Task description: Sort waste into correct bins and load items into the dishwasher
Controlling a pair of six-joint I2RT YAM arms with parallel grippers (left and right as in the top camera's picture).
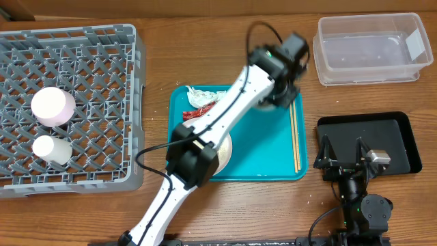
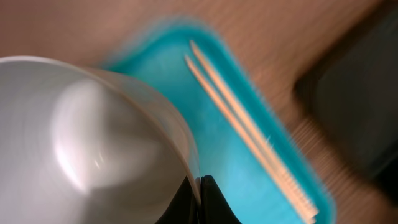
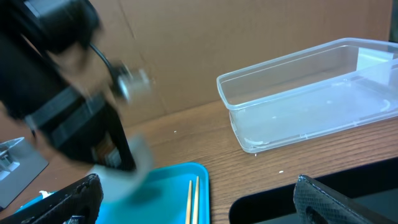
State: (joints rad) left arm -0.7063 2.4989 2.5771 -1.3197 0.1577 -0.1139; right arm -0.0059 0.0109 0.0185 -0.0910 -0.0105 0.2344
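Observation:
My left gripper hangs over the far right part of the teal tray, shut on the rim of a pale bowl. In the left wrist view the jaws pinch the thin wall of that bowl. Light-wood chopsticks lie along the tray's right side. A white plate shows partly under the arm. A red wrapper and a crumpled napkin lie at the tray's far left. The grey dish rack holds a bowl and a cup. My right gripper stands open over the black tray.
The clear tub stands at the back right, and in the right wrist view the same tub lies beyond the black tray. The left arm crosses the teal tray diagonally. Bare wood separates the rack from the tray.

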